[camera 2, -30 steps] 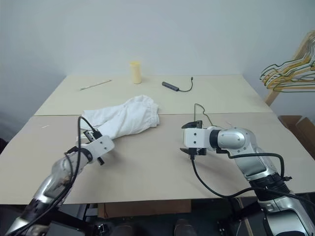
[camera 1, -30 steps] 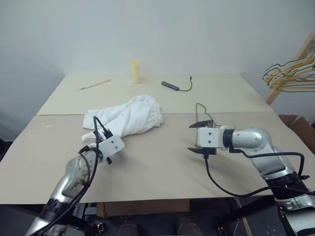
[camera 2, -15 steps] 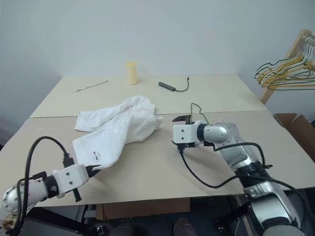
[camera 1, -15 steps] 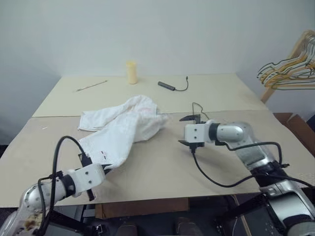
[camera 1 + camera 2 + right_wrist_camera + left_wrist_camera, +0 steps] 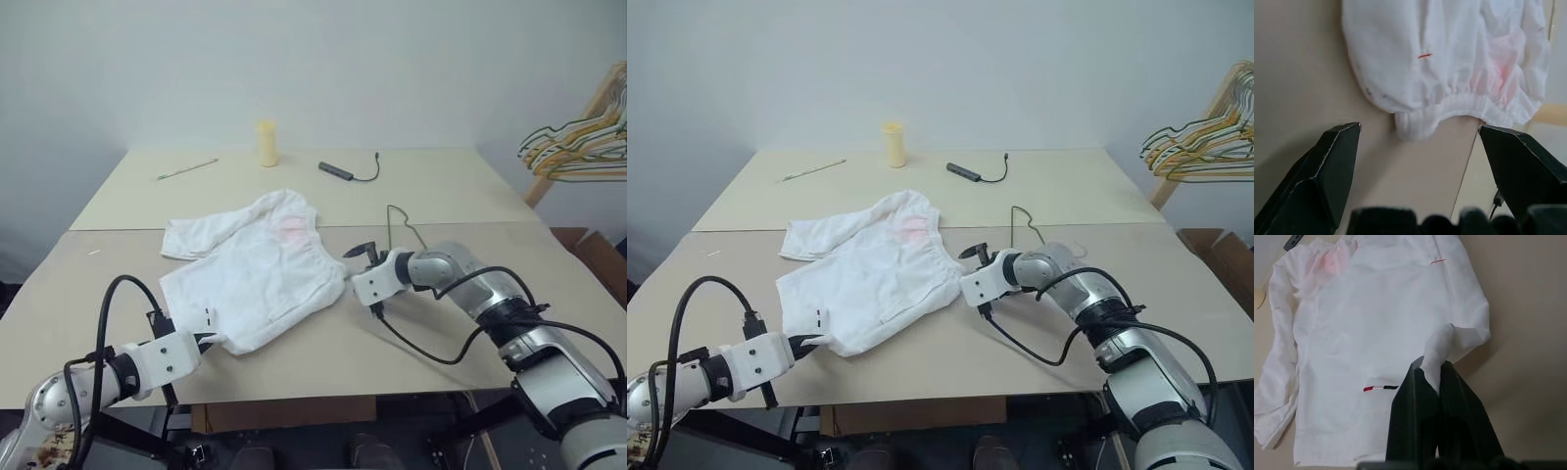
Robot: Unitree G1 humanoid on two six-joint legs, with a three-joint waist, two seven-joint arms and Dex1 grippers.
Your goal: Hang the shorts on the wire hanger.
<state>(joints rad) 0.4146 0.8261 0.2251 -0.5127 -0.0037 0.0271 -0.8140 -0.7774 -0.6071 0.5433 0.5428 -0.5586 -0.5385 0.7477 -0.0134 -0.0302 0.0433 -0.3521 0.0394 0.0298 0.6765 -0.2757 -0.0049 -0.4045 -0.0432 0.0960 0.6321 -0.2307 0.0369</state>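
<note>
Beige tabletop (image 5: 470, 186) now carries the shorts (image 5: 257, 266) spread flat toward its near edge, drawn there by the left gripper (image 5: 1431, 374), clamped on a hem corner. Right gripper (image 5: 1418, 147) has advanced, jaws wide, to the waistband; the wire hanger (image 5: 404, 223) lies untouched just beyond, so hanging has not begun.

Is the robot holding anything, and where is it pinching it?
The left tool pinches the shorts by a hem corner. The right tool is open, holding nothing.
</note>
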